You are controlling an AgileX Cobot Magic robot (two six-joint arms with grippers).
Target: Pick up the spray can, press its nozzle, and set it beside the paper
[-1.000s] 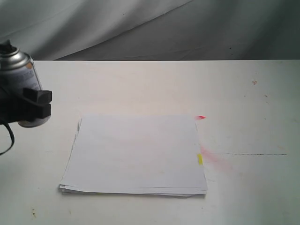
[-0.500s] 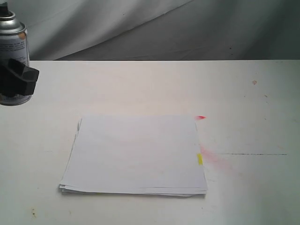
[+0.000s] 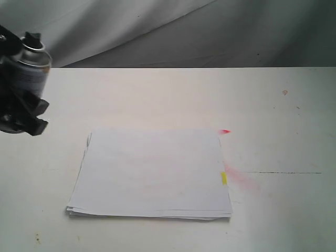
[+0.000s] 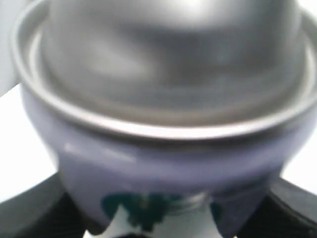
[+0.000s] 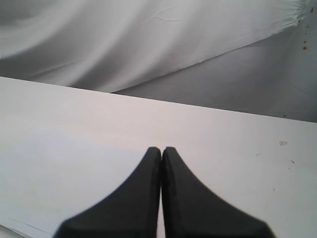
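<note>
At the far left of the exterior view the silver spray can [image 3: 29, 71] hangs above the table, tilted with its top toward the right. Its black nozzle [image 3: 32, 38] shows at the top. My left gripper [image 3: 23, 113] is shut on the can's body. In the left wrist view the can [image 4: 163, 99] fills the frame, blurred, with its domed shoulder and a teal mark. The white paper [image 3: 152, 170] lies flat at the middle, with a yellow tab [image 3: 223, 178] and pink-red smudges on its right side. My right gripper [image 5: 162, 149] is shut and empty, out of the exterior view.
A white table [image 3: 273, 110] holds everything, with a grey cloth backdrop [image 3: 210, 31] behind it. A thin dark line [image 3: 283, 172] and small specks mark the table right of the paper.
The left gripper has tipped the can from upright to leaning right, and it sits slightly lower and further right than half a second ago. The paper has not moved.
</note>
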